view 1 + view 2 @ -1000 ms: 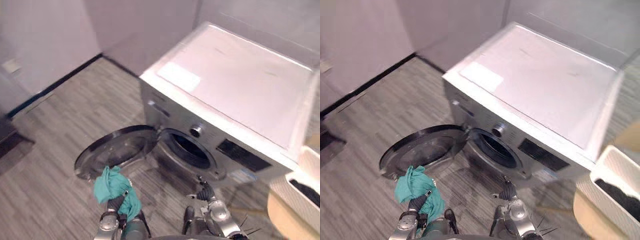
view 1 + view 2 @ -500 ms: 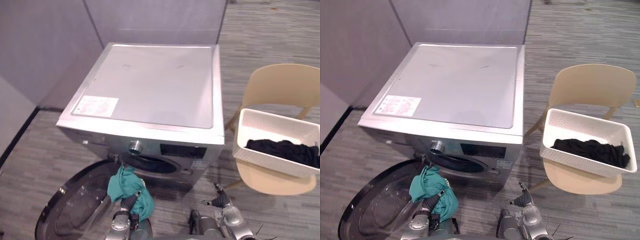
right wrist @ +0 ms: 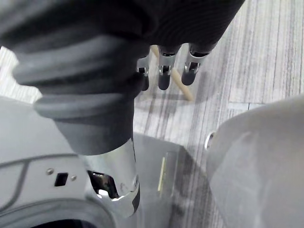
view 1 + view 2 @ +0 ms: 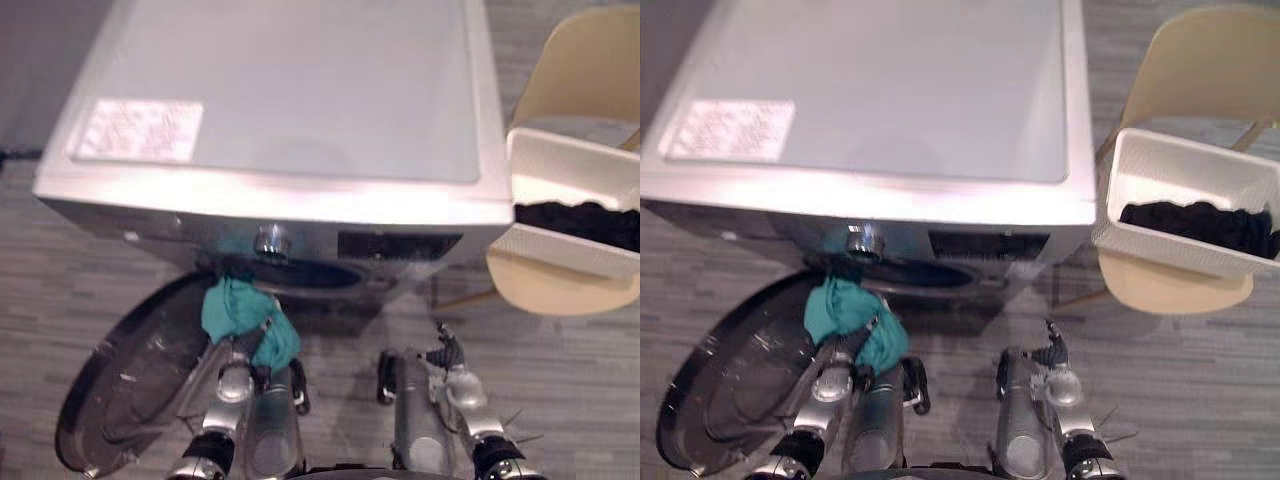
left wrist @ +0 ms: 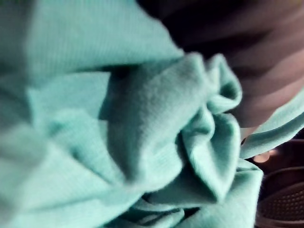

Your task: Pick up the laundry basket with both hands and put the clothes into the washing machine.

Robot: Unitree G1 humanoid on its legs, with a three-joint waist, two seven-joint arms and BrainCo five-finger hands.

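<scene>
The left hand [image 4: 240, 348] is raised in front of the washer [image 4: 280, 100] with a teal cloth [image 4: 235, 305] bunched over it. The cloth buries its grip, so whether it pinches or clasps the cloth cannot be told. In the left wrist view the folds crowd right up to the camera. The cloth hangs just before the left edge of the drum opening [image 4: 310, 275], below the dial, probably because it is to go in there next. The door [image 4: 130, 390] is swung wide and lies low to the robot's left, which leaves the way in clear.

The right hand [image 4: 443, 352] hangs low in front of the washer, its fingers [image 3: 163, 76] straight and loose, holding nothing. It seems only to be kept out of the way.

The basket [image 4: 1180, 170] sits on a chair [image 4: 1200, 60] just beside the washer on the robot's right. Black clothes [image 4: 1200, 225] lie in it, so more loads look likely.
</scene>
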